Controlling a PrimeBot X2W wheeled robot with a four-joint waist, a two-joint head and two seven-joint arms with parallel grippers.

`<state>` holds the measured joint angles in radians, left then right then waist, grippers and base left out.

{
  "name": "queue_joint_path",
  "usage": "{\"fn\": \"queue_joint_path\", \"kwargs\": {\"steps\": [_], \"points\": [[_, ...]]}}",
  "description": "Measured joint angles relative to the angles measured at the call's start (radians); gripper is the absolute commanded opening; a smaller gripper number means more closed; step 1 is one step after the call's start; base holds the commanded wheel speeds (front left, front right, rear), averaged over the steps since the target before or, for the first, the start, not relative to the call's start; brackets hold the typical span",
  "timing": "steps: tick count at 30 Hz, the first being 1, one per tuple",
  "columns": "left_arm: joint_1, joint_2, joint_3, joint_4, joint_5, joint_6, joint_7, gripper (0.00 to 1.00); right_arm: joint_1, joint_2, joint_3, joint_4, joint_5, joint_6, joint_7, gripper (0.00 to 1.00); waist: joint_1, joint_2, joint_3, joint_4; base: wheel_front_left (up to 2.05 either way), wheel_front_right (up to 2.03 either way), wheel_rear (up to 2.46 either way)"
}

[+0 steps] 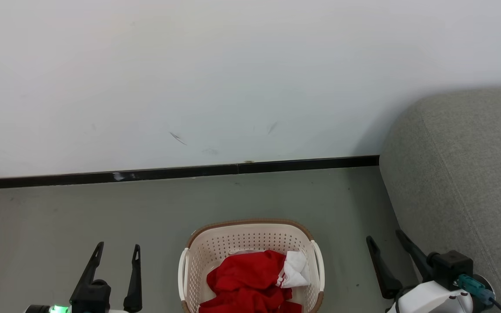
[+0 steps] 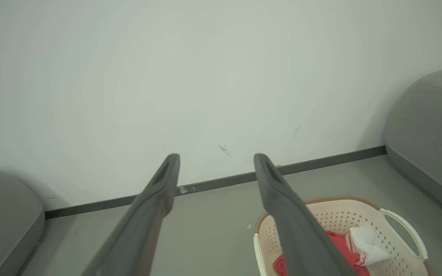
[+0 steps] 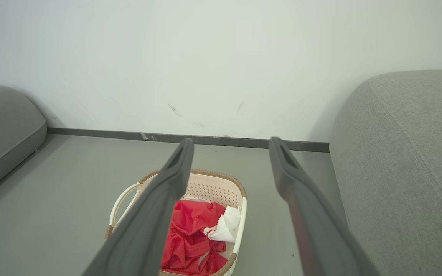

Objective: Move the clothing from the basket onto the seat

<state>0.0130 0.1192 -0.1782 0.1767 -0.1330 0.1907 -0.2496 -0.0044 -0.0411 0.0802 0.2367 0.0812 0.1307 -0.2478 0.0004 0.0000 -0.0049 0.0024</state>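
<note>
clothing [image 1: 250, 282] heaped red and white inside the basket [image 1: 250, 227], on the floor [image 1: 81, 208] near the seat [image 1: 463, 174]; no garment on the seat's visible part. left gripper [image 1: 118, 246] and right gripper [image 1: 384, 235] flank the basket, jaws spread wide, holding nothing. judging by this, nothing is moved yet and everything remains

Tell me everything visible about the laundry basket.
The laundry basket is cream perforated plastic, a rounded rectangle with a brown woven-look rim and white loop handles at both sides. It stands upright on the grey floor, left of the grey sofa and apart from it. Crumpled red and white clothing lies inside. Both open, the left end effector and right end effector flank it without touching.
</note>
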Motion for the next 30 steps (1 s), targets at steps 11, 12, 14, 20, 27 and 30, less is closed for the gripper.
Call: {"fn": "queue_joint_path", "kwargs": {"steps": [11, 12, 14, 20, 27, 30], "points": [[-0.011, 0.022, -0.006, 0.028, 0.005, -0.018, 0.0, 1.0, 0.0, 0.0, -0.001, -0.019, 0.005, 0.0, 0.0, 1.0, 0.0, 0.0, 0.023, -0.005, 0.0, 0.0, 0.0], [-0.014, 0.023, -0.009, 0.033, 0.005, -0.02, 0.0, 1.0, 0.0, 0.0, -0.002, -0.023, 0.005, 0.0, 0.0, 1.0, 0.0, 0.0, 0.027, -0.005, 0.0, 0.0, 0.0], [-0.025, 0.027, -0.02, 0.043, 0.008, -0.027, 0.0, 1.0, 0.0, 0.0, -0.004, -0.031, 0.006, 0.0, 0.0, 1.0, 0.0, 0.0, 0.033, -0.007, 0.0, 0.0, 0.0], [-0.059, 0.039, -0.055, 0.073, 0.025, -0.054, 0.002, 1.0, 0.002, 0.0, -0.011, -0.045, 0.016, 0.0, 0.0, 1.0, -0.0001, 0.0, 0.059, -0.013, 0.0, 0.0, 0.0], [-0.112, 0.045, -0.098, 0.122, 0.061, -0.086, 0.02, 1.0, 0.009, 0.0, -0.033, -0.078, 0.023, 0.0, 0.0, 1.0, -0.0001, 0.0, 0.1, -0.023, 0.0, 0.0, 0.0], [-0.14, 0.045, -0.127, 0.146, 0.076, -0.101, 0.022, 1.0, 0.012, 0.0, -0.043, -0.098, 0.023, 0.0, 0.0, 1.0, -0.0001, 0.0, 0.121, -0.028, 0.0, 0.0, 0.0]]}}
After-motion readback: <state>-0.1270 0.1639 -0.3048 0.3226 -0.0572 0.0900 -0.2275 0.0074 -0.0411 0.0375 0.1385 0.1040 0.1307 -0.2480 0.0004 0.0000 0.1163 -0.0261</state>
